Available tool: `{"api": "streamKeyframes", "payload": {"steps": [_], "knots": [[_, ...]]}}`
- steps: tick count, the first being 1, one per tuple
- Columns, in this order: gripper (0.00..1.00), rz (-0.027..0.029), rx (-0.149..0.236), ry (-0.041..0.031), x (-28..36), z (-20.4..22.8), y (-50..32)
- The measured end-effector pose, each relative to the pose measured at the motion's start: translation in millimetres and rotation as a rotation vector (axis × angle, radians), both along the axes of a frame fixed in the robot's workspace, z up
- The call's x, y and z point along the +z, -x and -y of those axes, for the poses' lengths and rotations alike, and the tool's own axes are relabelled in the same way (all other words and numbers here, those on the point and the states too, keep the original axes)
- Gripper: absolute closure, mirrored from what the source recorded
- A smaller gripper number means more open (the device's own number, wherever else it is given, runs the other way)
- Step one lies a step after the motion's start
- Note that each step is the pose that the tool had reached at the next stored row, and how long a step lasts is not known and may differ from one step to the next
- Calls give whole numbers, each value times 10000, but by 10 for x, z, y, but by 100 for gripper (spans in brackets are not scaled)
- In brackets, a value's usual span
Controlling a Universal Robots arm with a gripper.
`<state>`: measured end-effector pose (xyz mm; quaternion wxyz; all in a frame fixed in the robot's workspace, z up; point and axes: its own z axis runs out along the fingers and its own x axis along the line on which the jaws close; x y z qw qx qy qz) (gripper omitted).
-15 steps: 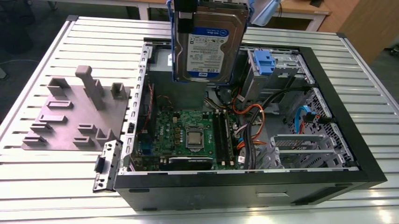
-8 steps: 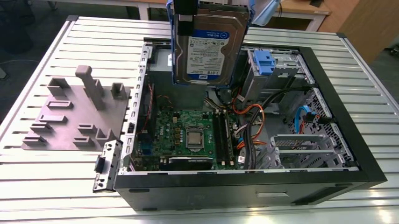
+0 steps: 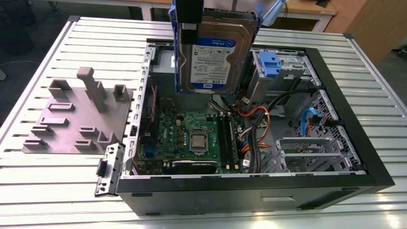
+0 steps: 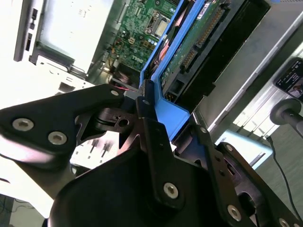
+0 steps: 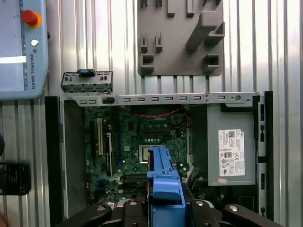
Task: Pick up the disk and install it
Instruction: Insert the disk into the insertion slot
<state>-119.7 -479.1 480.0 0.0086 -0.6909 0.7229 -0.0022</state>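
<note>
Aluminium slats form the ribbed table [image 3: 38,191], and on it lies the black open-sided tower computer case [image 3: 254,193]. Inside that case sits the grey boxy power supply [image 5: 232,146] with a white printed label. Above the case's open side hangs the silver metal disk [image 3: 207,52] in its blue plastic bracket, with its blue-and-white label facing outward. The black claw [image 4: 165,118] is clamped on the bracket. A firm, square hold, clear of the case's orange cables [image 3: 254,114], seems wise.

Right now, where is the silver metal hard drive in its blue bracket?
In the exterior view, the hard drive hangs upright in the gripper above the green motherboard of the black computer case.
</note>
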Motion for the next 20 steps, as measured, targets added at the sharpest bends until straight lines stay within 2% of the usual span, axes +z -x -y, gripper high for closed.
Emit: {"api": "streamKeyframes", "payload": {"steps": [2,5,20], "knots": [[63,0,0,0,0,44,0],[63,0,0,1,0,77,0],[63,0,1,1,0,91,0]]}}
